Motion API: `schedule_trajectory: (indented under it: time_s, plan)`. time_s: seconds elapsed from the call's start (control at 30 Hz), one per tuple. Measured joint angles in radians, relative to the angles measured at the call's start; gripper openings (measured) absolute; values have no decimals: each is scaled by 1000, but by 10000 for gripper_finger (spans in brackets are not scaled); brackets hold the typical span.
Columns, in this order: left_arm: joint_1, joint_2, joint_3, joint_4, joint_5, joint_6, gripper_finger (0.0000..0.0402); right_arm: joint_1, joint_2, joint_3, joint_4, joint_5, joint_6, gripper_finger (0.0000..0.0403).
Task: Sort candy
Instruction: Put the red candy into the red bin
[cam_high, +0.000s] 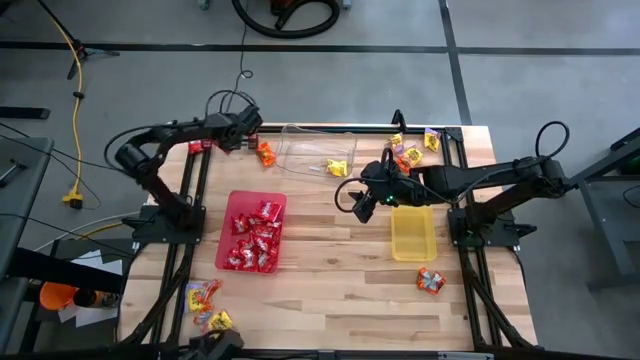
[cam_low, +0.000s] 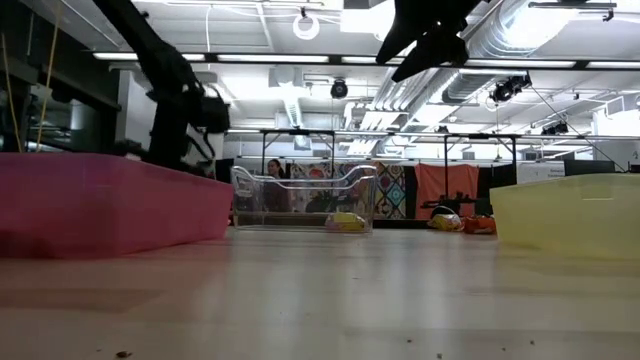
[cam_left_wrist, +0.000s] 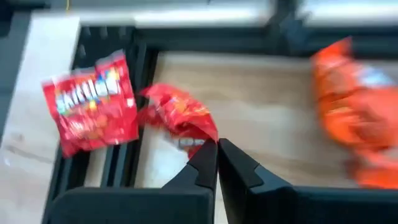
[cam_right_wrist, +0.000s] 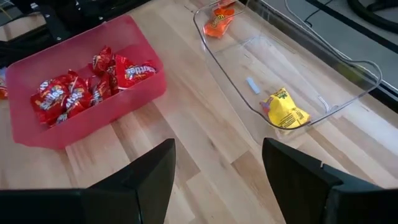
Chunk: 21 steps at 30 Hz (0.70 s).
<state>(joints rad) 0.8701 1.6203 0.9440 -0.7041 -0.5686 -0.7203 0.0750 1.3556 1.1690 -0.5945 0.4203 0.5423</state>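
Pinching a crumpled red packet (cam_left_wrist: 180, 115) at its near corner — my left gripper (cam_left_wrist: 217, 163) pressed together; right gripper (cam_right_wrist: 217, 168) spread, waiting farther off.

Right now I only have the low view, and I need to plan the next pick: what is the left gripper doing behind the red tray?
Observer: The left gripper is shut at the edge of a crumpled red packet near the table's far left corner. I cannot tell whether it caught the wrapper.
Operator: What is inside the red tray?
Observer: The red tray holds a heap of red packets, and no other colour shows.
Operator: And the right gripper?
Observer: The right gripper hangs open above bare wood between the red tray and the yellow tray.
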Motion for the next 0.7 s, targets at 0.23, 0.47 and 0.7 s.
schedule_trajectory:
  time_s: [0.23, 0.47, 0.7]
  plan:
    - [-91, -237, 0, -7, -44, 45, 0, 0, 0, 0, 0, 6, -28, 236]
    - [-243, -457, 0, -93, 36, 64, 0, -2, 0, 0, 0, 6, -31, 236]
    - [-537, -614, 0, -189, 367, 178, 0, -8, 0, 0, 0, 5, -60, 236]
